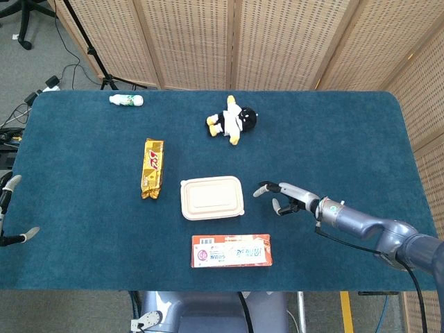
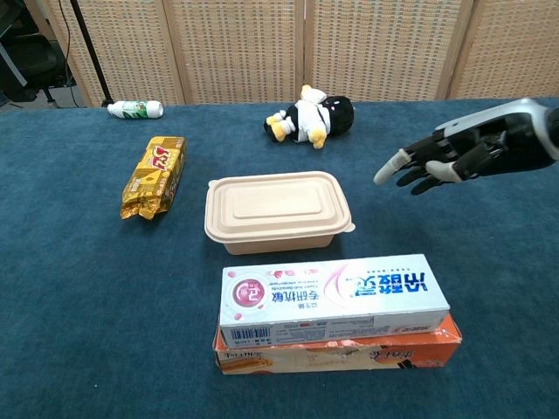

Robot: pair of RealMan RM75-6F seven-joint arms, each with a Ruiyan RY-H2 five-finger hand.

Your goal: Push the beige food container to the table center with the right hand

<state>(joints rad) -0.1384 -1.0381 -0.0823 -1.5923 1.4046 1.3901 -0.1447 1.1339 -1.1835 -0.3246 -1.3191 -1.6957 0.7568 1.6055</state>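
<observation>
Container [image 1: 211, 198] sitting near the middle of the blue table [image 1: 347, 132] right now, lid on, flat on the cloth, with the snack bar [image 1: 152, 167] off to its left and the toothpaste box [image 2: 335, 292] lying just in front of it on top of an orange carton [image 2: 336, 352]. Right hand [image 2: 454, 153] is hovering clear of it, fingers spread and holding nothing, with a plain gap between the fingertips [image 1: 260, 188] and the container's right end. Left hand [image 1: 8, 211] is idling at the far left table edge, fingers apart, gripping nothing.

Judging by where the container lies, the push looks about done, so the job in hand is finishing cleanly. If it needs one more nudge, the right hand should be coming in low and level against the middle of that right end wall, not the corner, so the light container is sliding straight instead of spinning. Slow contact matters: the thing looks thin and light, and a quick jab could be skidding it into the snack bar. If not, the hand should be lifting and drawing back to the right without clipping the rim or brushing the toothpaste box.
</observation>
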